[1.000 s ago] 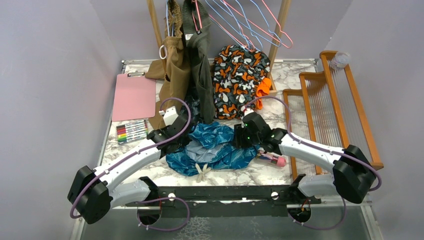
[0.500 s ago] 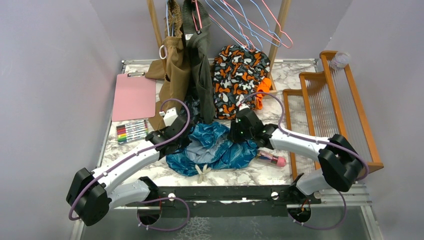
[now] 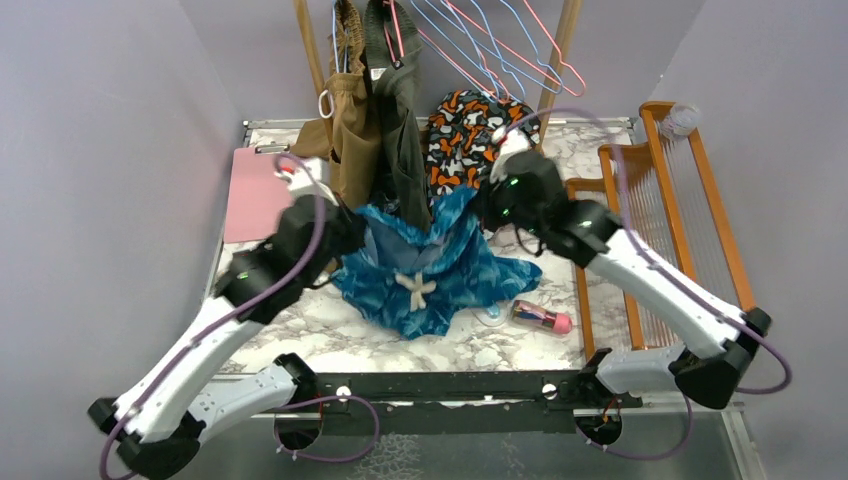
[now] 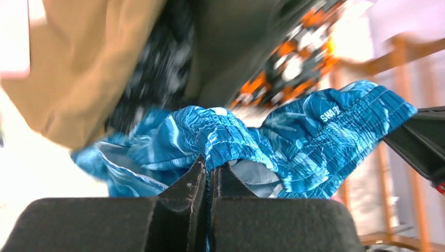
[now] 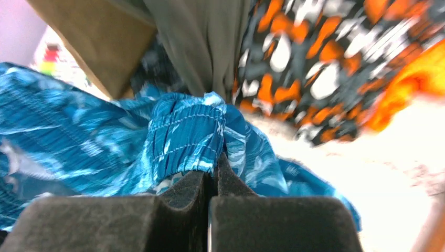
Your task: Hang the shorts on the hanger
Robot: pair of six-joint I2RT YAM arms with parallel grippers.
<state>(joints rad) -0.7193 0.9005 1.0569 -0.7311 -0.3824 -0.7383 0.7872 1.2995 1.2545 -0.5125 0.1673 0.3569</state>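
- Teal-blue shiny shorts with a wavy darker print [image 3: 440, 262] are hanging slack between the two arms, in front of the garments on the rack; cream drawstring bow [image 3: 414, 290] is facing the top camera.
- Lower edge of the shorts is drooping towards the marble worktop [image 3: 340, 335]; cannot tell whether it is touching.
- Left gripper [image 4: 211, 176]: fingers are clenched on the gathered waistband at one end.
- Right gripper [image 5: 212, 178]: fingers are clenched on the waistband at the other end, fabric bunching above them.
- Writing: small white lettering [image 4: 329, 114] is showing near the waistband, reading roughly "SM8", the rest too blurred.
- A white label [image 3: 378, 73] is showing on the hanging olive garment [image 3: 402, 120]; too small to read.
- Thin light-blue wire hanger [image 3: 497, 52] is hanging on the wooden rack among pink ones, well apart from the shorts.
- A small pink bottle [image 3: 541, 317] is lying on the worktop beside the shorts; contents not visible.
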